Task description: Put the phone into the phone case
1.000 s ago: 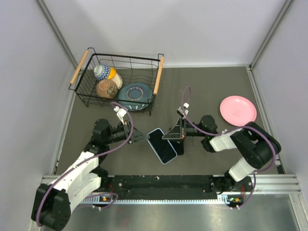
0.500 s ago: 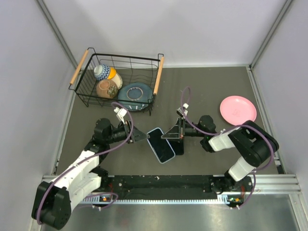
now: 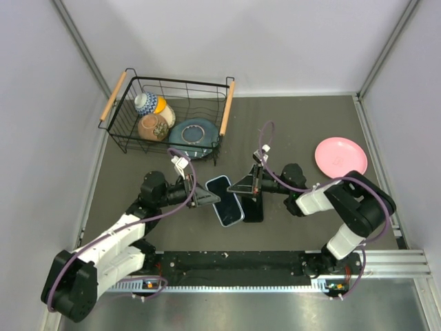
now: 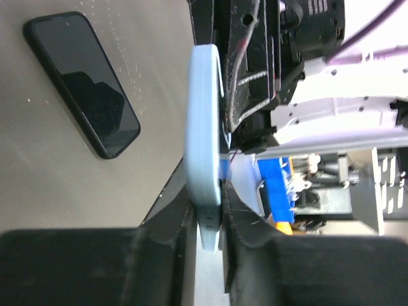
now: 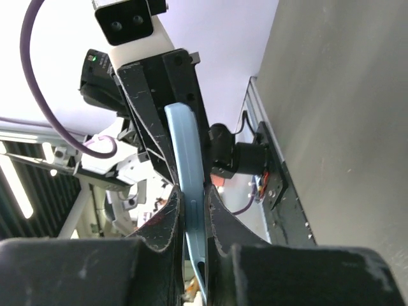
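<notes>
The light blue phone case [image 3: 226, 200] is held off the table between both grippers, roughly flat. My left gripper [image 3: 213, 200] is shut on its left end; in the left wrist view the case [image 4: 204, 146] shows edge-on between my fingers [image 4: 209, 220]. My right gripper [image 3: 240, 191] is shut on its right end; in the right wrist view the case [image 5: 187, 159] sits between my fingers [image 5: 193, 213]. The black phone [image 3: 253, 208] lies flat on the table, screen up, just right of the case and under the right gripper. It also shows in the left wrist view [image 4: 83, 83].
A black wire basket [image 3: 113, 96] with bowls and a blue plate stands at the back left. A pink plate [image 3: 341, 157] lies at the right. The dark table mat ends at the metal rail in front of the arm bases.
The case has shifted a little up and left, away from the phone, uncovering more of it. The left arm has moved right and the right gripper slightly left and back.
</notes>
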Controlling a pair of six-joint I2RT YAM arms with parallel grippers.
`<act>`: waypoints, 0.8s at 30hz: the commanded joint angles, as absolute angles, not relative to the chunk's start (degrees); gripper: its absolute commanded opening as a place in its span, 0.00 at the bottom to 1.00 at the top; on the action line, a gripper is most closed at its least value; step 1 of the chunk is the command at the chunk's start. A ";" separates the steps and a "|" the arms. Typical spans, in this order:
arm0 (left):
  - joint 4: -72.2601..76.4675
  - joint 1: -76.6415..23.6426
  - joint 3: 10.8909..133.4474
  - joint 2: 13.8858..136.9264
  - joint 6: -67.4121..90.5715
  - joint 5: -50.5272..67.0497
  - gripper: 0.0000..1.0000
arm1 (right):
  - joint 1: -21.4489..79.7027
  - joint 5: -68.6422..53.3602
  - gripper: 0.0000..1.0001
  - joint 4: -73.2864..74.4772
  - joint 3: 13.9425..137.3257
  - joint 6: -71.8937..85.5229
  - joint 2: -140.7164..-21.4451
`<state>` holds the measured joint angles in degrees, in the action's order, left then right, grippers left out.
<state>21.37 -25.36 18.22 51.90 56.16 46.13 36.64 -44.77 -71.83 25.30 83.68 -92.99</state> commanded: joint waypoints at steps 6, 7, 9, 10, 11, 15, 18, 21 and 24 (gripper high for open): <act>24.00 -25.93 18.46 51.16 57.66 42.80 0.00 | 37.62 -47.80 0.38 -92.11 22.51 80.95 -93.43; 23.65 -25.93 18.63 50.89 57.74 42.89 0.00 | 37.62 -48.51 0.43 -92.20 21.72 79.38 -93.34; 23.73 -25.93 18.98 50.36 58.35 43.24 0.00 | 37.79 -50.79 0.47 -92.28 19.43 77.53 -93.25; 23.82 -25.93 19.16 50.45 58.53 43.50 0.00 | 37.97 -51.58 0.49 -92.20 18.81 75.87 -93.16; 23.99 -25.93 19.33 50.45 58.80 44.03 0.00 | 38.32 -52.03 0.50 -92.20 17.59 75.24 -93.08; 23.29 -25.93 19.42 50.10 58.89 43.86 0.00 | 39.63 -53.44 0.50 -92.20 15.56 72.78 -92.64; 23.12 -25.84 19.16 50.18 58.80 43.77 0.00 | 39.99 -52.65 0.43 -92.20 14.59 72.07 -91.76; 23.12 -25.84 19.34 50.97 58.80 44.47 0.00 | 40.08 -51.95 0.27 -92.28 14.50 71.81 -90.45; 22.68 -25.84 19.77 51.50 58.45 45.96 0.05 | 40.17 -50.80 0.00 -92.28 14.59 72.51 -89.04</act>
<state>18.50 -25.80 17.98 51.77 58.59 43.77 39.44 -52.25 -74.30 14.46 73.69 -92.16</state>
